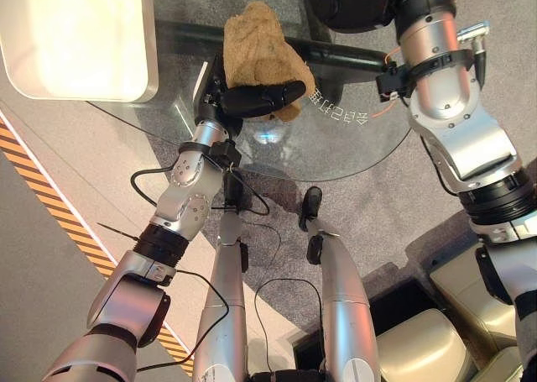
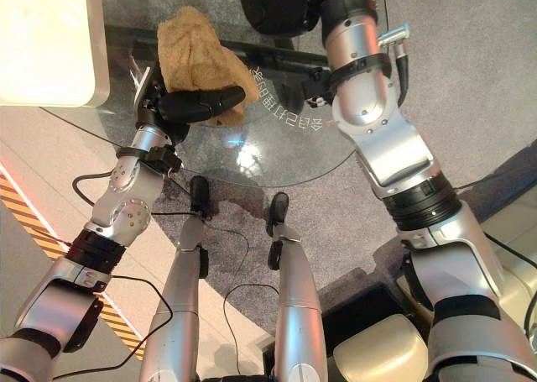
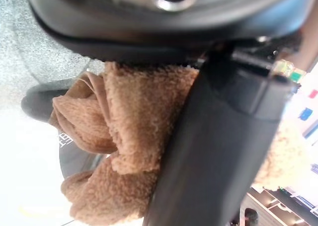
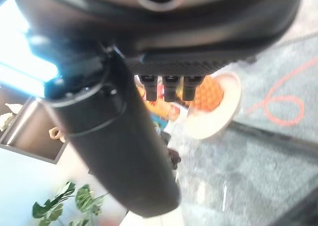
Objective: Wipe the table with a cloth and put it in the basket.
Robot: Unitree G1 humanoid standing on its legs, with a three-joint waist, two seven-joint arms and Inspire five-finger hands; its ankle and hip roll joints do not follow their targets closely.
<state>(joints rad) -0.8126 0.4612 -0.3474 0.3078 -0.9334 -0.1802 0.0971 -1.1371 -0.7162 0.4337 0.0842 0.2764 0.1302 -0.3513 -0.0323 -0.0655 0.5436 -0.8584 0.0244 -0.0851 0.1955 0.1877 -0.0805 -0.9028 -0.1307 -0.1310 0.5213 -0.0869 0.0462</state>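
A crumpled tan cloth (image 1: 256,42) is held up above the near left part of the round glass table (image 1: 352,147). My left hand (image 1: 252,101) is shut on the cloth, its thumb lying across the cloth's near edge. Up close, the left wrist view has the fuzzy cloth (image 3: 129,131) bunched against the palm with the dark thumb (image 3: 218,151) pressed over it. My right hand (image 2: 281,8) hovers over the far side of the table, shut and holding nothing. The same hand's thumb (image 4: 119,151) stands straight in the right wrist view.
A bright white rectangular surface (image 1: 75,38) lies left of the table. A black bar (image 1: 336,54) runs under the glass. Beige cushions (image 1: 445,315) sit at the lower right. Yellow-black floor tape (image 1: 50,206) runs along the left. A white dish with orange contents (image 4: 213,102) stands beyond the right hand.
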